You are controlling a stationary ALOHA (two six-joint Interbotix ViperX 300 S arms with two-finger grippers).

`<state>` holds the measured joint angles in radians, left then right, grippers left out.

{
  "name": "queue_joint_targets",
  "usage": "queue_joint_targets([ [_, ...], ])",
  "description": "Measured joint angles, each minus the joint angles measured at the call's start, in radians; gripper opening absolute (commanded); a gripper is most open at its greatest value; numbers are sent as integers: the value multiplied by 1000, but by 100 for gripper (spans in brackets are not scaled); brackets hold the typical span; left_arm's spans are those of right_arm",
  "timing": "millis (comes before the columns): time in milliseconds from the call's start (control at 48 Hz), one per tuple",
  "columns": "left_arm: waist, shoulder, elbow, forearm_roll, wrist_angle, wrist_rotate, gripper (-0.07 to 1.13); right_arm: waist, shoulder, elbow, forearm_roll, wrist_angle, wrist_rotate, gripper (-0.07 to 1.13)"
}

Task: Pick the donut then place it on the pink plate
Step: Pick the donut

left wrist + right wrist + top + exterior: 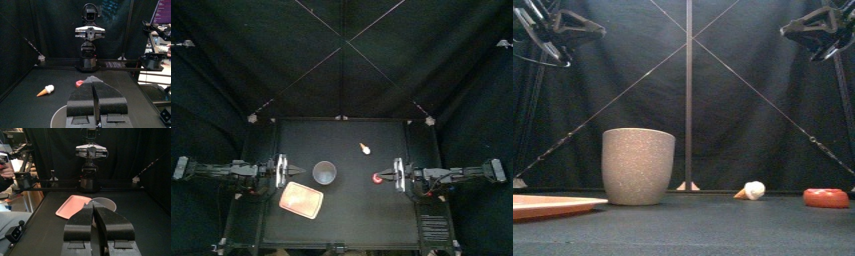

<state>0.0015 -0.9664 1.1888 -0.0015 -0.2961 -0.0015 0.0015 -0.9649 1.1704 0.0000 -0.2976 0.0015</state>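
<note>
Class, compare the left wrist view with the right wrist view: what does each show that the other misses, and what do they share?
Only the left wrist view shows the ice cream cone and the donut, beyond the left gripper. Only the right wrist view shows the pink plate, beyond the right gripper. Both show the grey cup, shut jaws and the black table.

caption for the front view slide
Left to right: pink tray, grey cup, toy cone, red donut on the table
</note>
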Motion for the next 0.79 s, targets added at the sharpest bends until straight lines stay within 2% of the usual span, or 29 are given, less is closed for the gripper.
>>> queue_joint_targets([
  [62, 5, 2, 0, 0, -2, 2, -3, -11, 6, 5, -3, 3, -3, 2],
  [188, 12, 3, 0, -2, -3, 0, -2, -64, 54, 20, -5, 25, 6, 5],
  [292, 14, 5, 2, -5, -3, 0, -2, -107, 103, 25, -2, 46, 8, 16],
  [354, 12, 5, 2, -9, -3, 0, -2, -127, 129, 25, 3, 63, 9, 30],
  [562, 14, 5, 3, -11, -3, 2, -2, -187, 192, 28, 78, 138, 29, 99],
  [625, 15, 5, 3, -11, -3, 2, -2, -202, 201, 34, 94, 155, 29, 111],
  [792, 21, 5, 3, -11, -3, 3, -2, -239, 210, 64, 107, 190, 29, 103],
])
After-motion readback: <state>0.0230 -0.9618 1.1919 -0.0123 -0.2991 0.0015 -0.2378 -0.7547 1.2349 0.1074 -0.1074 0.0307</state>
